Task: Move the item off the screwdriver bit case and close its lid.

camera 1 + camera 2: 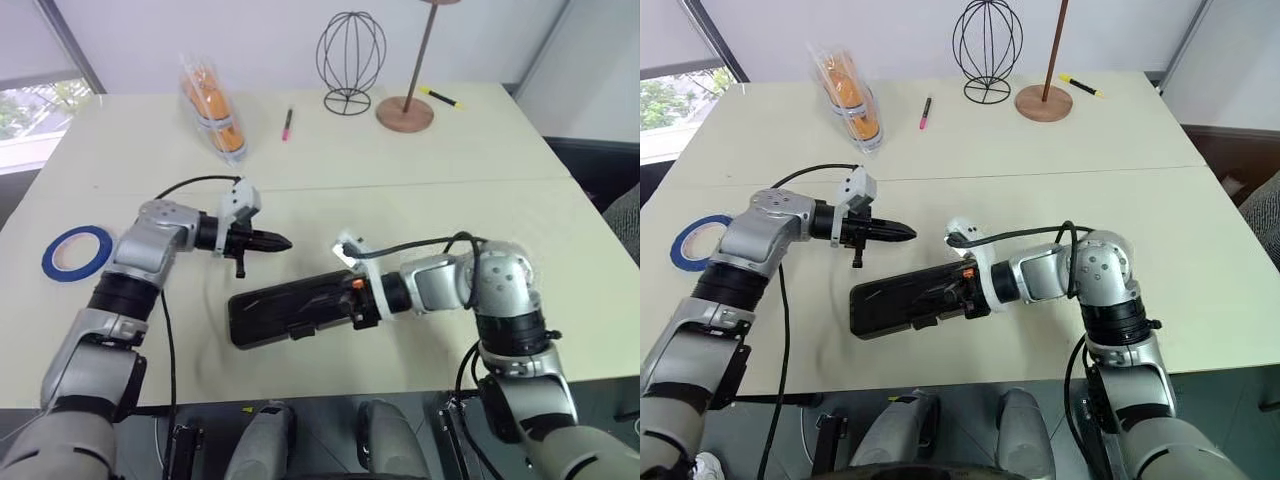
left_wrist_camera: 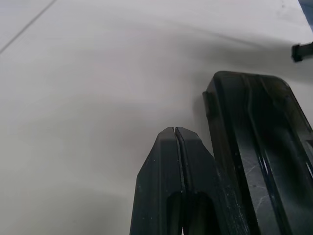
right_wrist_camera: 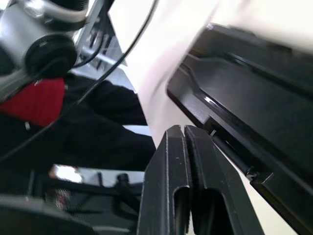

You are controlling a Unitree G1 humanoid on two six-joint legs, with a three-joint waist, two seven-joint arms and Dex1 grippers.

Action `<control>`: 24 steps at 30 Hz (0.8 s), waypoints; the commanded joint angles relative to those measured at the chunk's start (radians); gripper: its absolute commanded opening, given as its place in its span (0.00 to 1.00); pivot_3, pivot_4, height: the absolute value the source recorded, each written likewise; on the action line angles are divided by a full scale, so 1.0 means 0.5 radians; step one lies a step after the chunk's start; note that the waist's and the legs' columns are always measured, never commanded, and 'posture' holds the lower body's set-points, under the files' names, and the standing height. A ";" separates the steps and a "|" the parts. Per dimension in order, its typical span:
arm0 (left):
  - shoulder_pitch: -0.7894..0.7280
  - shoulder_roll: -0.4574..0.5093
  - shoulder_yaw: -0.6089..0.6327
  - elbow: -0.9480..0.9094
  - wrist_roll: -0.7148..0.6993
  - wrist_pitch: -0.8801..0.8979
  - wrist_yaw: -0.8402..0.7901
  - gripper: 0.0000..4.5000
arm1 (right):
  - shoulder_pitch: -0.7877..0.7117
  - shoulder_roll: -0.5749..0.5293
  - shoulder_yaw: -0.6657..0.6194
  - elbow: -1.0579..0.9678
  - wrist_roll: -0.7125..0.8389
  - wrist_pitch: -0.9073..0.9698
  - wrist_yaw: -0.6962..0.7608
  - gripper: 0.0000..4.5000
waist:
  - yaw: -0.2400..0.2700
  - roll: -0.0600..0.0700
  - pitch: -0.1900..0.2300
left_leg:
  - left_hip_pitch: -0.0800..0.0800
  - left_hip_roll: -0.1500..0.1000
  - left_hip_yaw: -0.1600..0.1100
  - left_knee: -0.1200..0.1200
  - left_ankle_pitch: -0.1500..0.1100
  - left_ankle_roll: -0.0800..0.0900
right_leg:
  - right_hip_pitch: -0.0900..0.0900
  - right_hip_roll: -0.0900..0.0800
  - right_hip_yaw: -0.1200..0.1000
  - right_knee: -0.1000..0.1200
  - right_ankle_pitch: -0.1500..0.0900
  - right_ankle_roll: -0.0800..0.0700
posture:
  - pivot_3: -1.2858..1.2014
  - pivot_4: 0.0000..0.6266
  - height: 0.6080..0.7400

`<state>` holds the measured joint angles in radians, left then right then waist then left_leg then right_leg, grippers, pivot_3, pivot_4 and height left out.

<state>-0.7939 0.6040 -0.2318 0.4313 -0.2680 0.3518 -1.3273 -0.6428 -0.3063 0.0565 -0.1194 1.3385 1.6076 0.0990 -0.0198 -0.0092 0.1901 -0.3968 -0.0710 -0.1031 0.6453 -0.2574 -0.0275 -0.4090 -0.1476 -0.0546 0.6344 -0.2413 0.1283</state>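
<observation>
Your right gripper clenched empty, tips at right end of screwdriver bit case. Left gripper clenched empty, hovering just past middle of case's far long edge. Lid looks down, near flat; latch tab on near edge. Judge plastic stiff, light, slick: press flat, don't pinch. Tape roll lies far left, well apart from case. Table open beyond case; near edge close.
</observation>
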 commanded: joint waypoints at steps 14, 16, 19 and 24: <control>-0.084 -0.146 -0.009 0.059 0.139 -0.138 -0.065 0.00 | 0.197 -0.405 0.588 -0.018 1.267 -0.666 -1.169 0.02 | -0.002 -0.001 0.000 | -0.001 0.001 0.001 0.003 -0.001 0.002 | 0.001 0.001 -0.001 0.000 0.000 0.001 | 0.52 0.24 1.00; -0.072 -0.155 -0.015 0.041 0.142 -0.139 -0.075 0.00 | 0.215 -0.390 0.597 -0.032 1.267 -0.722 -1.223 0.02 | 0.000 -0.001 0.000 | -0.001 0.001 0.001 0.003 -0.001 0.003 | 0.001 0.001 -0.001 0.000 0.000 0.001 | 0.52 0.24 1.00; -0.034 -0.148 -0.054 0.008 0.168 -0.174 -0.115 0.00 | 0.235 -0.351 0.609 -0.078 1.267 -0.790 -1.310 0.02 | 0.000 -0.001 0.000 | -0.002 0.001 0.001 0.004 -0.001 0.003 | 0.001 0.001 -0.001 0.000 0.000 0.001 | 0.52 0.24 1.00; 0.021 -0.129 -0.126 -0.027 0.231 -0.254 -0.195 0.00 | 0.282 -0.285 0.605 -0.138 1.267 -0.892 -1.491 0.02 | 0.003 -0.001 0.000 | -0.002 0.001 0.001 0.004 -0.001 0.003 | 0.001 0.001 0.000 0.000 0.000 0.001 | 0.52 0.24 1.00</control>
<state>-0.7787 0.5290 -0.2920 0.4555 -0.1614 0.2472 -1.4039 -0.5063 -0.4618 0.3677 -0.1507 1.9463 1.1817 -0.6223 -0.0183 -0.0095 0.1902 -0.3978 -0.0705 -0.1028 0.6474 -0.2580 -0.0258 -0.4087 -0.1471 -0.0549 0.6344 -0.2414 0.1286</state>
